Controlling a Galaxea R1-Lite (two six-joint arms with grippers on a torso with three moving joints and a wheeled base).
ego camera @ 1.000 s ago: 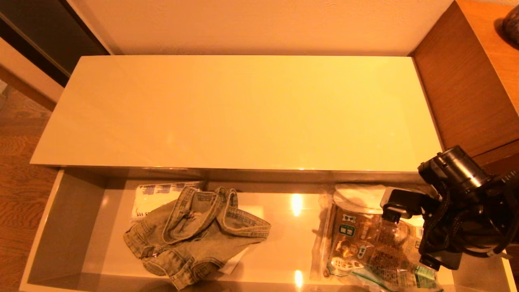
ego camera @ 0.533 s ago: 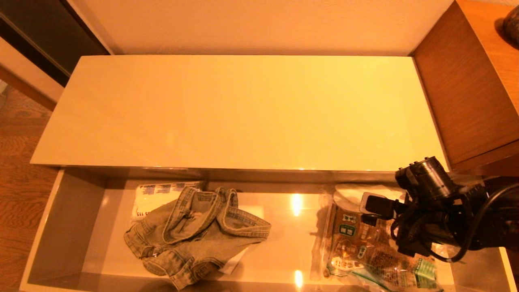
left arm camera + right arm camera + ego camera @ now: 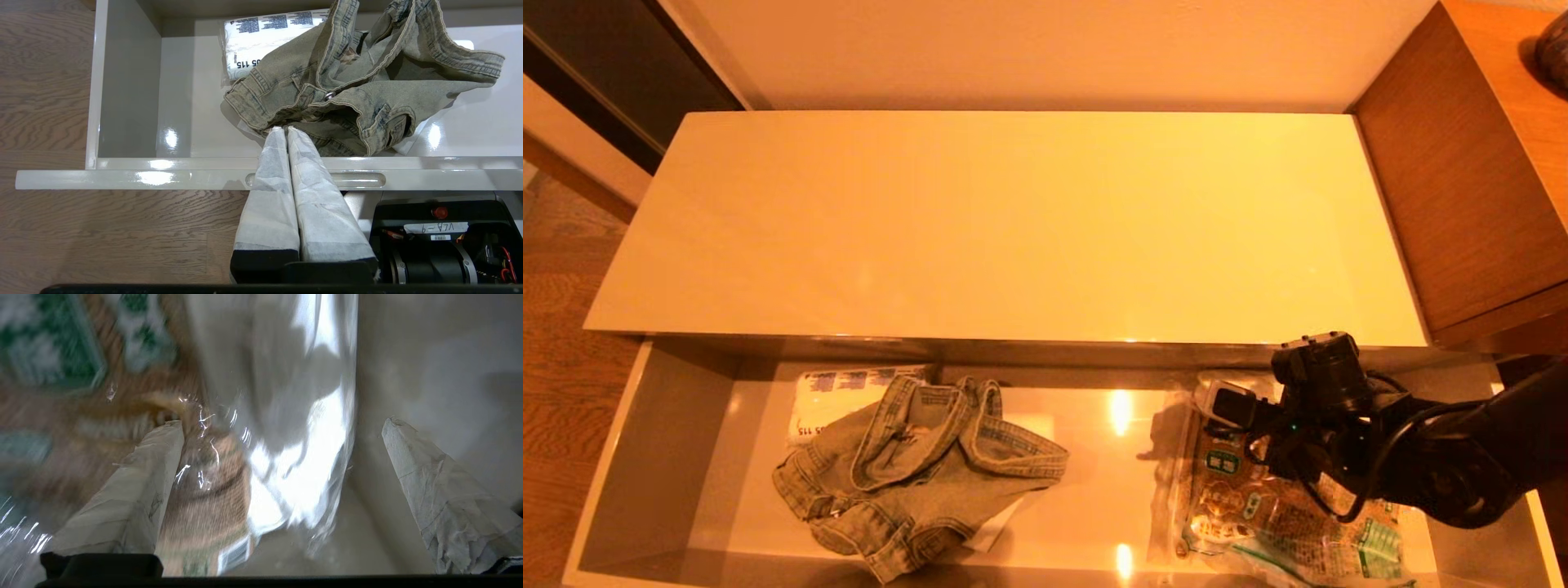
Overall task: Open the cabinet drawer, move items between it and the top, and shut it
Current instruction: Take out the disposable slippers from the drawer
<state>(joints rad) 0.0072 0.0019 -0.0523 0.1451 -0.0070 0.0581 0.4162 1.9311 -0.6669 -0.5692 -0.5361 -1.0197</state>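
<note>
The drawer [image 3: 658, 425] of the low glossy cabinet [image 3: 1029, 349] stands pulled fully out beneath the bare top [image 3: 1005, 224], its contents lit by warm overhead light. At the drawer's left half lies a crumpled grey-green denim garment [image 3: 915, 469], partly covering a white tissue pack [image 3: 837, 392] with black print near the back wall. At the right end, a brown printed food bag [image 3: 1282, 514] in clear wrap lies flat on the drawer floor, with white slippers in clear plastic wrap [image 3: 298, 457] at its rear edge, seen from the right wrist camera beside the drawer's pale inner wall.

The right gripper [image 3: 282, 428] reaches down into this right end, over the rear edge of the food bag, its jaws spread wide and holding nothing; one taped finger [image 3: 135, 486] hangs over the brown bag and the other [image 3: 433, 490] over the bare drawer floor, with the shiny wrap between them. In the head view the right arm's black wrist [image 3: 1319, 408] hides most of the slippers.

The left gripper [image 3: 286, 130] hangs outside the drawer's front panel [image 3: 163, 179], its taped fingers [image 3: 269, 192] pressed together and empty, the tips pointing toward the denim's near hem. Wood-grain floor [image 3: 61, 102] shows to the left of the drawer, and a taller brown wooden unit [image 3: 1462, 171] abuts the cabinet on the right.
</note>
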